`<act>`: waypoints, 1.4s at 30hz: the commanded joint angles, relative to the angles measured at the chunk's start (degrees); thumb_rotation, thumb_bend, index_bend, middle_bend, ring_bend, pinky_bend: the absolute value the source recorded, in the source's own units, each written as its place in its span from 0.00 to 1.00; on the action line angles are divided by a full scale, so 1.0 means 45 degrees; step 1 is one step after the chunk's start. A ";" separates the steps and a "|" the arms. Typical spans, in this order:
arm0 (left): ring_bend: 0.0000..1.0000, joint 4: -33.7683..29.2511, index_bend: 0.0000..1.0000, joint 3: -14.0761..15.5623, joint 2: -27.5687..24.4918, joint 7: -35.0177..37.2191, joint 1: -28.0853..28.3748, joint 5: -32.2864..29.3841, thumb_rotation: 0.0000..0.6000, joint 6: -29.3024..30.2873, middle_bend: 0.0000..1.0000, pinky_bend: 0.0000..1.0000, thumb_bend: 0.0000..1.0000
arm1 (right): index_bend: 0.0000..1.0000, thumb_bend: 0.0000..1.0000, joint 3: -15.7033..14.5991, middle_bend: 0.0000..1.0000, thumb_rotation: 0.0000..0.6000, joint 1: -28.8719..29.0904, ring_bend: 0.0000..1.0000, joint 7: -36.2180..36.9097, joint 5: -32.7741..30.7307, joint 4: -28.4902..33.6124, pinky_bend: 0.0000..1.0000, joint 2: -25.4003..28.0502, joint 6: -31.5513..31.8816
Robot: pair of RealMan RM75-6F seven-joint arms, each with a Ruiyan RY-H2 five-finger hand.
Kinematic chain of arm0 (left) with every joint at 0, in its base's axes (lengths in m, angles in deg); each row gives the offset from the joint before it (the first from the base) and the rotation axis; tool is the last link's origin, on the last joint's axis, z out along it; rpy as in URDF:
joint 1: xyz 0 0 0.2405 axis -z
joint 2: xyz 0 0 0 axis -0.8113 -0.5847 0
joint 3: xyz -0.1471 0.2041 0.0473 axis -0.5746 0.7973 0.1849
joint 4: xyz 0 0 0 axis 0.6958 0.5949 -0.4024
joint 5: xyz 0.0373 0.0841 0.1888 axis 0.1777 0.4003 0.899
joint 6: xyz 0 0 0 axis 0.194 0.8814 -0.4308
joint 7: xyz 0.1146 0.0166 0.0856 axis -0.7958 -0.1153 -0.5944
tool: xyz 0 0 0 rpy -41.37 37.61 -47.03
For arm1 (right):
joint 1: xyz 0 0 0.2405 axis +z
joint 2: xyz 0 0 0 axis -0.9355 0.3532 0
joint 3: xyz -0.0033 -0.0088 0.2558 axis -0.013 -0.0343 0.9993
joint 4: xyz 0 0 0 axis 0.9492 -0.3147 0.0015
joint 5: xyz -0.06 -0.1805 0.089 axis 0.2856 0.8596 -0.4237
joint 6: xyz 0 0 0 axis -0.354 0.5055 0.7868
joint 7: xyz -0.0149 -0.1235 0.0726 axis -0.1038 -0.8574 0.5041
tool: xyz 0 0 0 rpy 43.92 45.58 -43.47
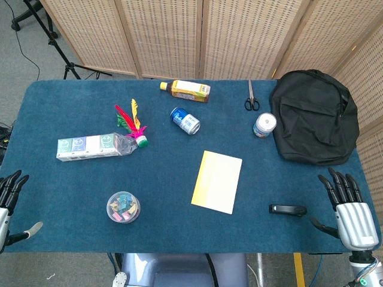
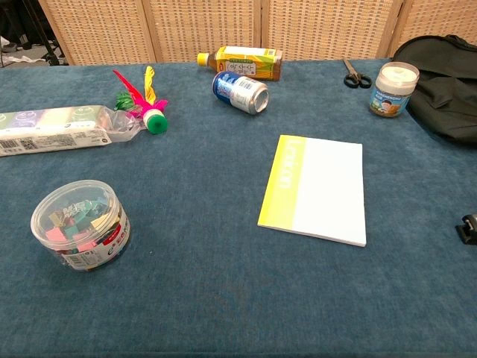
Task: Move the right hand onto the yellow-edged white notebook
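Observation:
The white notebook (image 1: 218,182) with a yellow left edge lies flat near the middle of the blue table; the chest view shows the notebook (image 2: 317,189) just right of centre. My right hand (image 1: 348,207) hovers at the table's front right corner, fingers spread and empty, well to the right of the notebook. At the front left edge my left hand (image 1: 8,200) is partly cut off by the frame, fingers apart, holding nothing. Neither hand shows in the chest view.
A black clip-like object (image 1: 287,210) lies between the notebook and my right hand. A black backpack (image 1: 316,115), small jar (image 1: 264,125) and scissors (image 1: 251,100) sit at back right. A can (image 1: 185,120), bottle (image 1: 186,90), shuttlecock (image 1: 133,122), long packet (image 1: 90,146) and clip tub (image 1: 123,207) lie left.

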 commanded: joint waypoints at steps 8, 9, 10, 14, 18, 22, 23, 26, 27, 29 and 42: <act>0.00 -0.0077 0.00 0.0010 -0.0125 0.0107 0.0018 -0.0153 1.00 -0.0160 0.00 0.00 0.00 | 0.10 0.02 -0.0125 0.00 1.00 0.0090 0.00 0.0250 0.0120 0.0044 0.00 -0.0040 -0.0254; 0.00 -0.0094 0.00 0.0012 -0.0136 0.0115 0.0031 -0.0178 1.00 -0.0204 0.00 0.00 0.00 | 0.10 0.01 -0.0190 0.00 1.00 0.0208 0.00 0.0393 0.0151 0.0044 0.00 -0.0043 -0.0515; 0.00 -0.0104 0.00 0.0004 -0.0143 0.0110 0.0045 -0.0205 1.00 -0.0236 0.00 0.00 0.00 | 0.10 0.01 -0.0246 0.00 1.00 0.0314 0.00 0.0450 0.0174 0.0030 0.00 -0.0061 -0.0753; 0.00 -0.0133 0.00 -0.0079 -0.0131 0.0027 0.0138 -0.0401 1.00 -0.0415 0.00 0.00 0.00 | 0.10 0.01 -0.0531 0.00 1.00 0.1202 0.00 0.1002 0.0291 0.0216 0.00 -0.0164 -0.2528; 0.00 -0.0205 0.00 -0.0164 -0.0146 0.0000 0.0243 -0.0733 1.00 -0.0673 0.00 0.00 0.00 | 0.11 0.02 -0.0550 0.00 1.00 0.2409 0.00 0.0982 0.0429 0.0290 0.00 -0.0547 -0.4469; 0.00 -0.0229 0.00 -0.0246 -0.0192 0.0031 0.0298 -0.0989 1.00 -0.0799 0.00 0.00 0.00 | 0.13 0.02 -0.0321 0.02 1.00 0.3254 0.00 0.0513 -0.0109 0.0198 0.00 -0.1071 -0.5927; 0.00 -0.0234 0.00 -0.0266 -0.0198 0.0042 0.0312 -0.1045 1.00 -0.0825 0.00 0.00 0.00 | 0.15 0.02 -0.0263 0.04 1.00 0.3401 0.00 0.0418 -0.0289 0.0165 0.00 -0.1178 -0.6199; 0.00 -0.0220 0.00 -0.0324 -0.0220 0.0090 0.0396 -0.1227 1.00 -0.0996 0.00 0.00 0.00 | 0.18 0.03 -0.0076 0.09 1.00 0.3881 0.03 0.0103 -0.0964 0.0013 0.06 -0.1463 -0.7095; 0.00 -0.0211 0.00 -0.0351 -0.0221 0.0092 0.0441 -0.1312 1.00 -0.1083 0.00 0.00 0.00 | 0.18 0.03 -0.0038 0.10 1.00 0.4013 0.04 -0.0041 -0.1217 -0.0055 0.07 -0.1546 -0.7373; 0.00 -0.0203 0.00 -0.0393 -0.0215 0.0079 0.0522 -0.1457 1.00 -0.1248 0.00 0.00 0.00 | 0.19 0.03 -0.0002 0.10 1.00 0.4202 0.04 -0.0292 -0.1632 -0.0194 0.07 -0.1682 -0.7799; 0.00 -0.0232 0.00 -0.0524 -0.0245 0.0077 0.0809 -0.1991 1.00 -0.1828 0.00 0.00 0.00 | 0.32 0.05 0.0110 0.26 1.00 0.4801 0.20 -0.2697 -0.4694 -0.1574 0.14 -0.2264 -0.9198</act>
